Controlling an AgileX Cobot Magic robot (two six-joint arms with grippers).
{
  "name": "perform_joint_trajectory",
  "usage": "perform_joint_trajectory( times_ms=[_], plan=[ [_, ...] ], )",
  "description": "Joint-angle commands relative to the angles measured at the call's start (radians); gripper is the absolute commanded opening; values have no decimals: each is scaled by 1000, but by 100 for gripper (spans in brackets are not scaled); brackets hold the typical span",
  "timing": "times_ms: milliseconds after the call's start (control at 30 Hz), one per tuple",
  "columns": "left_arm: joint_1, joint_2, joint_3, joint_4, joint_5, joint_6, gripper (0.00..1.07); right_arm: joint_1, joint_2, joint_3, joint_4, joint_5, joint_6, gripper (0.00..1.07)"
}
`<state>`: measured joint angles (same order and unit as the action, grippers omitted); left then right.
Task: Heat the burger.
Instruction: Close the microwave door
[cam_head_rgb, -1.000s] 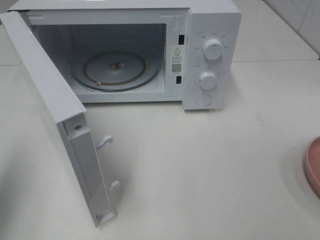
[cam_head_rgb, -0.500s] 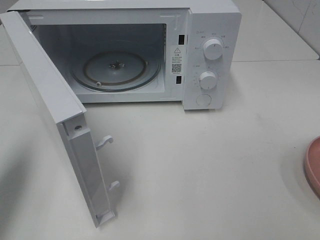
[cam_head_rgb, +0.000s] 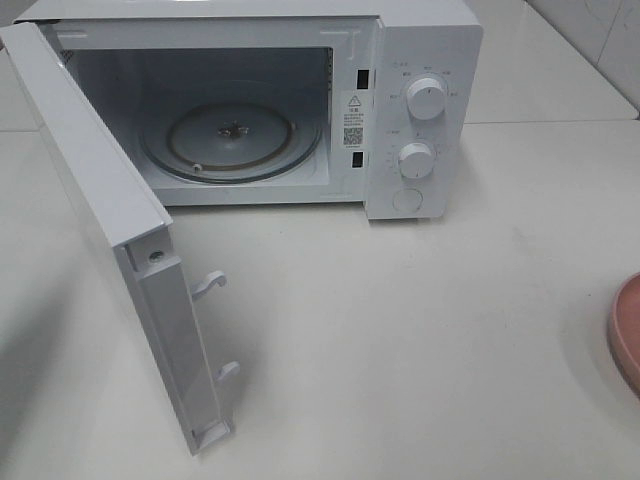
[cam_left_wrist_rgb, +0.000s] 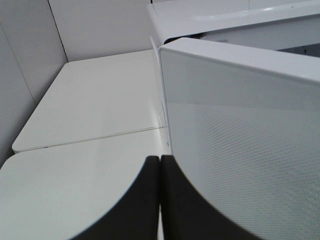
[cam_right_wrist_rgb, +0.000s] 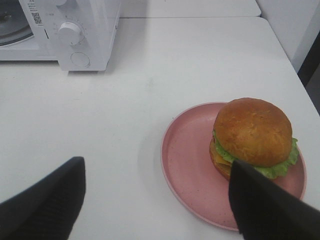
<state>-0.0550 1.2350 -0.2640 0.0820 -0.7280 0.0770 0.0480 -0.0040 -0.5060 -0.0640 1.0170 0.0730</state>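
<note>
- Scene is reading unchanged across the last second: microwave, its door and the plate edge are sitting exactly as before.
- Door is standing wide open; glass turntable is lying bare inside.
- Left gripper is staying clenched on nothing, just beside the door's outer face.
- Right gripper is hanging with jaws spread wide, gripping nothing, over the pink plate.
- Burger is sitting on that plate, well apart from the microwave.
- Judgement: with 0 movement, loading is not yet starting; the next step is grasping the plate or burger.
</note>
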Motion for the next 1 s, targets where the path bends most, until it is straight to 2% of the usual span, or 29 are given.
perform_joint_trajectory(
  times_ms=[33, 167, 200, 233, 267, 433, 500, 600, 733, 1000],
  plan=[
    [2, 65, 1, 8, -61, -20, 0, -3, -27, 2, 1, -10, -16, 76],
    [2, 110, 0, 41, -88, -64, 0, -3, -27, 2, 1, -10, -16, 76],
    [2, 136, -4, 77, -106, -92, 0, -3, -27, 2, 1, -10, -16, 76],
    [2, 136, -4, 77, -106, -92, 0, -3, -27, 2, 1, -10, -16, 76],
    [2, 163, -14, 115, -111, -113, 0, -3, -27, 2, 1, -10, -16, 76],
    [2, 222, -54, 200, -132, -138, 0, -3, -27, 2, 1, -10, -16, 76],
    [2, 277, -87, 242, -148, -165, 0, -3, -27, 2, 1, -10, -16, 75],
    [2, 291, -94, 254, -151, -166, 0, -3, -27, 2, 1, -10, -16, 75],
    [-36, 351, -123, 298, -173, -182, 0, -3, -27, 2, 1, -10, -16, 75],
    [-100, 412, -147, 290, -191, -179, 0, -3, -27, 2, 1, -10, -16, 75]
  ],
)
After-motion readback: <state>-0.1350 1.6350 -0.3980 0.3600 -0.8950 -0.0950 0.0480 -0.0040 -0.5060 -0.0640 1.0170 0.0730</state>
